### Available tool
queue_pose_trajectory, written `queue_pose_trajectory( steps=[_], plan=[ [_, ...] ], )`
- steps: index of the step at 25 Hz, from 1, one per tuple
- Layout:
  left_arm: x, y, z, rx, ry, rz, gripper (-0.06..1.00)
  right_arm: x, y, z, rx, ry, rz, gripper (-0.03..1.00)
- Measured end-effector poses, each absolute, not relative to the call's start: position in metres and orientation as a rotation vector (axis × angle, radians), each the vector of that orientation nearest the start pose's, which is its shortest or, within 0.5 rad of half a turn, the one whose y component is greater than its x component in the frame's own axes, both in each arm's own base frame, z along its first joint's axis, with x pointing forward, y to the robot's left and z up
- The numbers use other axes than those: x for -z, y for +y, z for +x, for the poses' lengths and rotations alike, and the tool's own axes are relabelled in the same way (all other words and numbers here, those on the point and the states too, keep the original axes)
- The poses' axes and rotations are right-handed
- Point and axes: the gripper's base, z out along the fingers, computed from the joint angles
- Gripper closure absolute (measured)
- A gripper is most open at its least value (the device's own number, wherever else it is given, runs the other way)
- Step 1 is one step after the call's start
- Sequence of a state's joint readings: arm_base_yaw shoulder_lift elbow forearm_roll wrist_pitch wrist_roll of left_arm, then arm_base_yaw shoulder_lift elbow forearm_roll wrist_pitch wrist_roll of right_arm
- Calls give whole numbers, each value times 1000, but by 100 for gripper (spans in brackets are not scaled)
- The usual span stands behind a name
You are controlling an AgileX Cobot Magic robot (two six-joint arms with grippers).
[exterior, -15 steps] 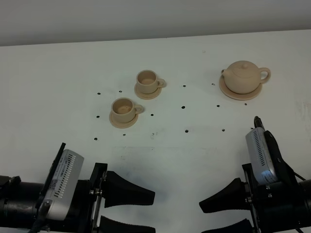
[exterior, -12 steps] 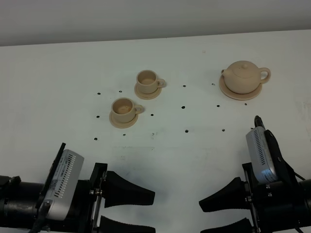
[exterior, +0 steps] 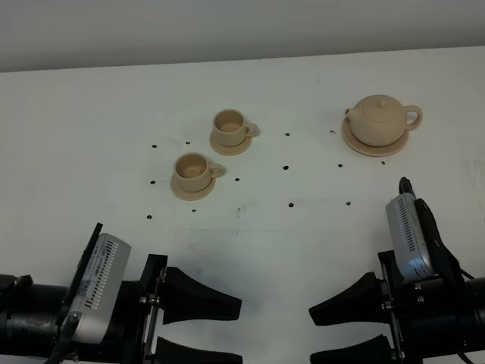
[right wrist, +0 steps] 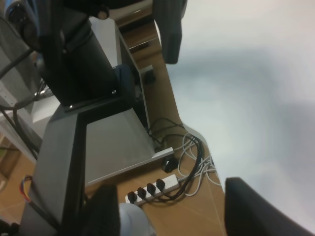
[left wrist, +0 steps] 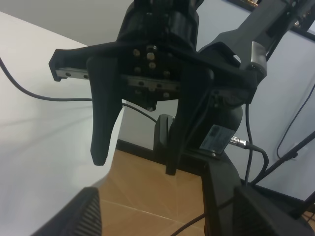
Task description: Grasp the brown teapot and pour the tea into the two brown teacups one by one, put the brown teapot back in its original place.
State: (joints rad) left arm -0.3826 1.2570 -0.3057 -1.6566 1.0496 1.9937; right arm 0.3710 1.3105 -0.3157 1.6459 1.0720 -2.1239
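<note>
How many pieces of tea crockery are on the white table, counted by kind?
Teapot: 1
Cups: 2
Saucers: 3 (a wider one under the teapot, a smaller one under each cup)
Total: 6, all the same light tan

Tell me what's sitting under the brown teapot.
The brown teapot stands on a flat round tan saucer; only its rim shows around the pot. The saucer's middle is covered.
</note>
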Motion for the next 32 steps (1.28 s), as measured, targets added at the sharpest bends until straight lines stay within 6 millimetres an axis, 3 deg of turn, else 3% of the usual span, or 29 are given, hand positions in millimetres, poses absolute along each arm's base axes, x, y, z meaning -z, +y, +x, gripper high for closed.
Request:
queue_pose_trajectory(
  steps=[9, 15, 22, 26, 32],
  plan=[
    [-213, -139, 137, 1247, 1771, 1050, 35, -190, 135, 128, -1191, 1730, -1247, 50],
    [-251, -141, 163, 1128, 1894, 933, 35, -186, 133, 135, -1100, 1796, -1202, 50],
    [-301, -134, 174, 992, 2099, 849, 35, -182, 128, 151, -947, 1918, -1086, 50],
    [-317, -124, 173, 847, 2268, 796, 35, -190, 128, 169, -864, 1984, -979, 50],
    [-317, -93, 165, 487, 2515, 616, 35, -200, 129, 181, -825, 2050, -953, 50]
  ],
)
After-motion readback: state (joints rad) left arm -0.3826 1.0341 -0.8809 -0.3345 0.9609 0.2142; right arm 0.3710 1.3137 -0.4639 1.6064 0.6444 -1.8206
